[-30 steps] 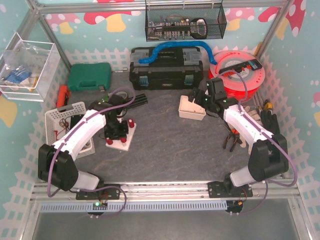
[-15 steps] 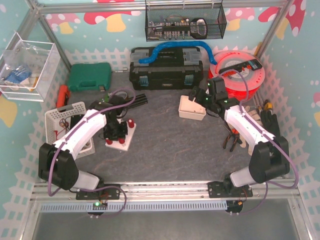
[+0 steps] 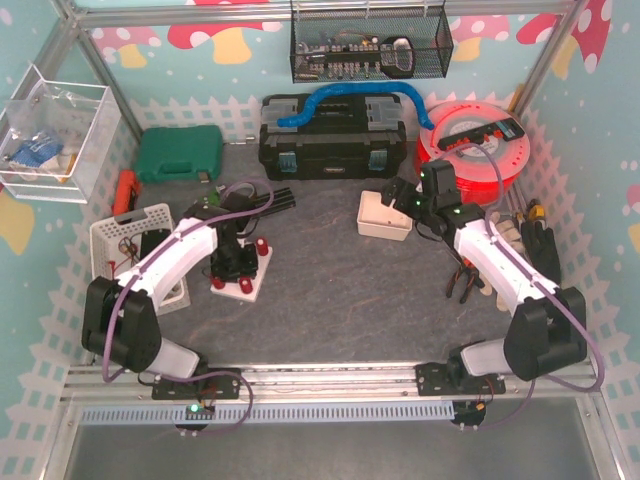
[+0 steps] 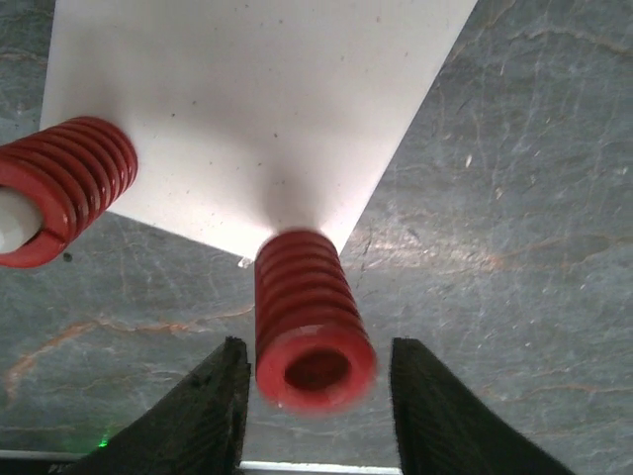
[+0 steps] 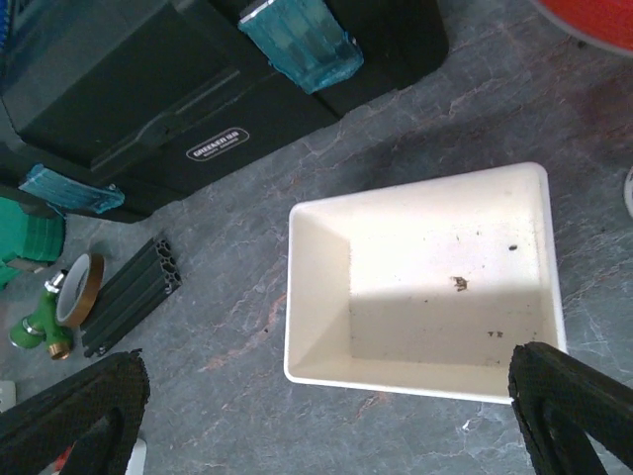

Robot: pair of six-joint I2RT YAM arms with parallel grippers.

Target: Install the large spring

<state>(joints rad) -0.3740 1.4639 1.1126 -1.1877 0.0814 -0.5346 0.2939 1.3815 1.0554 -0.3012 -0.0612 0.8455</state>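
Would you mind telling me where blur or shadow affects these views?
Left wrist: the near rim of the spring is soft, the fingers beside it dark and blurred, a shadow on the white plate at its base. Right wrist: a bright band crosses the floor of the white bin, with shade below it. Top external: evenly lit and sharp.

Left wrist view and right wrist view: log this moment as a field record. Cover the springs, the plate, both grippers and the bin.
red spring: stands at the corner of the white plate, between the left fingers
left gripper: open, a gap on each side of the spring
second spring: red, on a white peg, on the plate
right gripper: open, holding nothing, above the white bin
bin contents: only specks
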